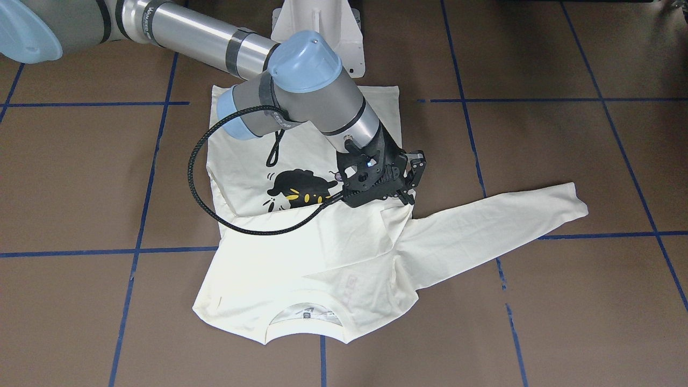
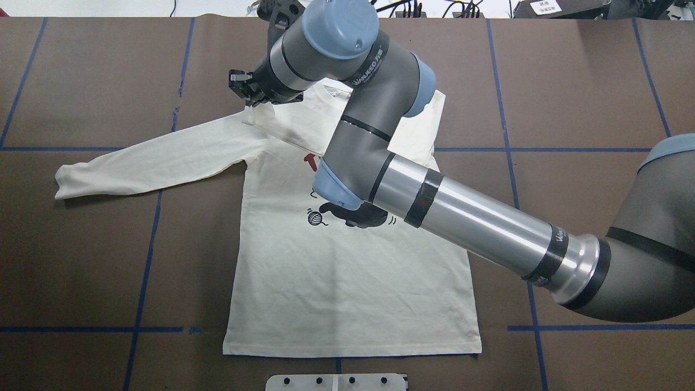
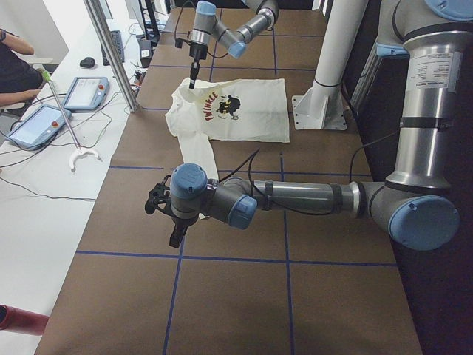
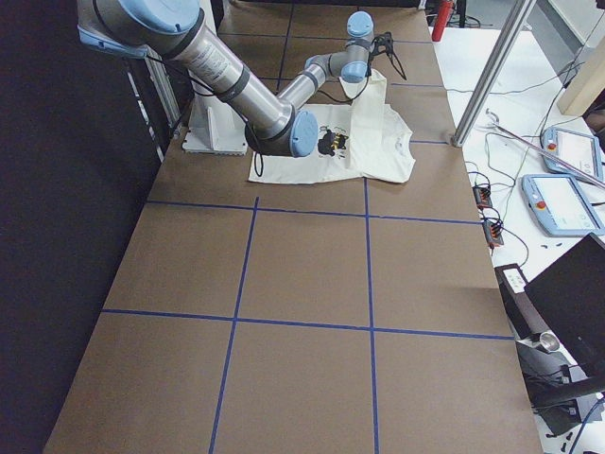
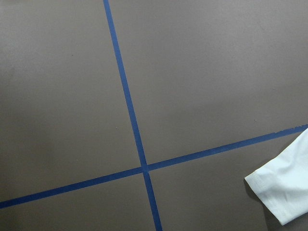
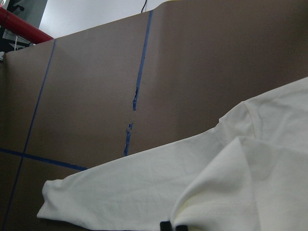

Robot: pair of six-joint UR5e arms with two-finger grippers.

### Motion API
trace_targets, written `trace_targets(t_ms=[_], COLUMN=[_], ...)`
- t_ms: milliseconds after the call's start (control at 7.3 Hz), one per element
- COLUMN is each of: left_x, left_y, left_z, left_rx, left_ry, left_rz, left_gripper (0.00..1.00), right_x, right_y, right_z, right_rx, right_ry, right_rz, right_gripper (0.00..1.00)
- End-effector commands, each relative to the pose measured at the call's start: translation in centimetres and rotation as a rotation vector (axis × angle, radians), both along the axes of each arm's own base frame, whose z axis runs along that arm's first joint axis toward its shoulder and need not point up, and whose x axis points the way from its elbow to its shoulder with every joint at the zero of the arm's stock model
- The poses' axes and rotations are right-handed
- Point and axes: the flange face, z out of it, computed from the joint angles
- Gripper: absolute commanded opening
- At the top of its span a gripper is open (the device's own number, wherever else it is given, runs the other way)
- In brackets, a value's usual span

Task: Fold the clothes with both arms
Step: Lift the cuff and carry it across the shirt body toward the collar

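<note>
The right pincer (image 1: 407,198) reaches across the shirt (image 2: 347,282), jaws narrow, nipping what looks like the folded-in sleeve's end. That's the first sleeve fold being laid. The shirt lies print-up on the bench (image 2: 570,81) beneath it. The left pincer (image 3: 164,214) hovers just past the outstretched sleeve's cuff (image 5: 284,192); it's empty, but whether it's open or shut I can't tell. Next, I reckon: let go, then bring that sleeve in.

Both arms are grey metal tubes with rounded light blue caps (image 1: 303,54) at the joints. The right arm (image 1: 204,35) has a polished silver forearm ringed with black bands, one carrying small white lettering. A braided black cable (image 1: 189,169) loops to its black gripper (image 1: 407,200). The left arm (image 3: 310,198) matches, with a white label (image 3: 432,74) on its upright link.
</note>
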Motion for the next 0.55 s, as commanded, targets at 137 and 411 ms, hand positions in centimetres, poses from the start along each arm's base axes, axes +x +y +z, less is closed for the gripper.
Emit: trace_targets(t_ms=[137, 411], left_x=[0.0, 0.0], left_y=[0.0, 0.0], left_z=[0.1, 0.3], left_rx=[-0.002, -0.004], left_ry=[0.000, -0.001], left_rz=[0.000, 0.002], left_gripper=[1.00, 1.00], right_x=[-2.7, -6.3], right_y=[1.6, 4.4], right_z=[2.4, -0.7], right_rx=[0.000, 0.025], right_ry=[0.023, 0.017], right_rz=[0.007, 0.055], right_gripper=[0.26, 1.00])
